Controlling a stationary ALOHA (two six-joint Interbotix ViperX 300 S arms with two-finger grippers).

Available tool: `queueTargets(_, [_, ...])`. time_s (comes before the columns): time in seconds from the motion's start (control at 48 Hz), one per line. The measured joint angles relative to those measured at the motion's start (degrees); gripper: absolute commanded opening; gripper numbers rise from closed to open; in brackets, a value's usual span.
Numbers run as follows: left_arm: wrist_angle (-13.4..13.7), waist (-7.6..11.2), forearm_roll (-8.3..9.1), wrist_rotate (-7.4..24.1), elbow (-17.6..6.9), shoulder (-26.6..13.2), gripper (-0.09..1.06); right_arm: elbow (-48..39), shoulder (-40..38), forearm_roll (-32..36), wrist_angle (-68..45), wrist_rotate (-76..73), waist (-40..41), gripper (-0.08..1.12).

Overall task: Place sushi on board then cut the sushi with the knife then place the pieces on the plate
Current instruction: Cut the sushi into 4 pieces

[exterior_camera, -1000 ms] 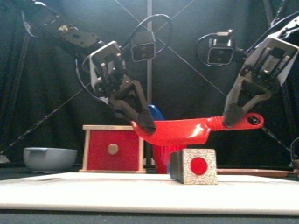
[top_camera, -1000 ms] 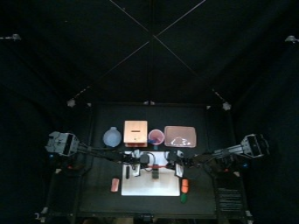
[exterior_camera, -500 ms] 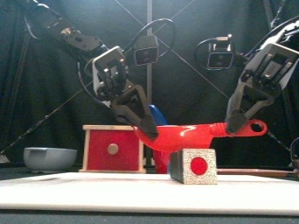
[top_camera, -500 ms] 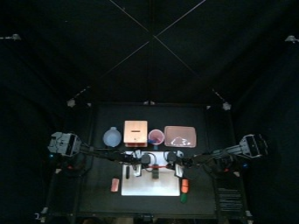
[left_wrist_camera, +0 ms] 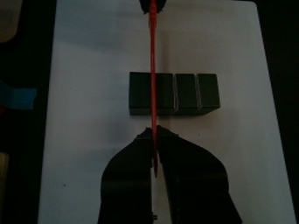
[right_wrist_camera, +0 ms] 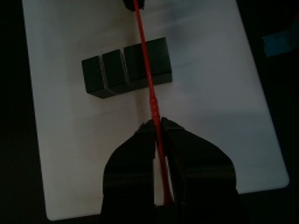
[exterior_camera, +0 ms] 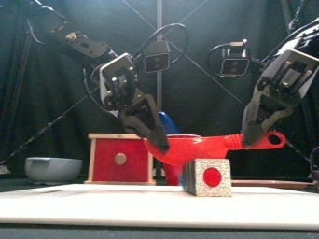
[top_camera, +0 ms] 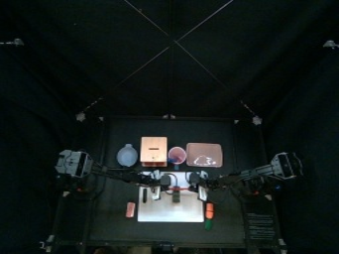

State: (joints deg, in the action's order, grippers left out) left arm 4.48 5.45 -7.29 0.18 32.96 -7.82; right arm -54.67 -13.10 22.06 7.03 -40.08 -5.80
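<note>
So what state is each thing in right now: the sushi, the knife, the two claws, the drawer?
Sushi roll: uncut, four blocks joined, lying on the white board.
Red knife: held crosswise above the roll.
Left gripper: shut on the knife.
Right gripper: shut on the knife.
Red drawer: shut.

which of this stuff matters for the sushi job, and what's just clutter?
Job:
sushi roll
white board
red knife, gripped by left hand and right hand
pink tray

Clutter:
wooden box
blue-grey bowl
red cup
toy foods on either side of the board
</note>
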Motion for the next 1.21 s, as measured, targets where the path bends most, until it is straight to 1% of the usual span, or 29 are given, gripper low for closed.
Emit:
queueTargets(0.417, [0.0,0.0,0.0,0.0,-0.4,-2.7,0.41,0.1,3.8,-0.3,0.0,-0.3,0.0,0.39])
queueTargets(0.667, [0.1,-0.18,0.0,0.1,-0.5,-3.2,0.41,0.2,4.5,-0.3,0.7,-0.2,0.0,0.39])
queueTargets(0.792, [0.0,-0.79,0.0,0.1,-0.5,-3.2,0.41,0.3,4.6,-0.1,1.7,-0.1,0.8,0.39])
queueTargets(0.917, [0.0,-1.67,0.44,0.2,-0.5,-3.3,0.41,0.3,4.6,0.1,2.2,0.2,2.1,0.39])
queueTargets(0.958, [0.0,-2.02,0.62,0.3,-0.5,-3.4,0.41,0.3,4.6,0.3,2.3,0.2,2.6,0.39])
queueTargets(1.083, [0.0,-2.9,1.85,0.3,-0.5,-3.6,0.41,0.3,4.5,0.8,2.4,0.2,3.9,0.39])
queueTargets(1.208, [0.0,-3.34,2.29,0.3,-0.5,-4.1,0.41,0.3,4.7,1.1,2.4,0.2,4.3,0.39])
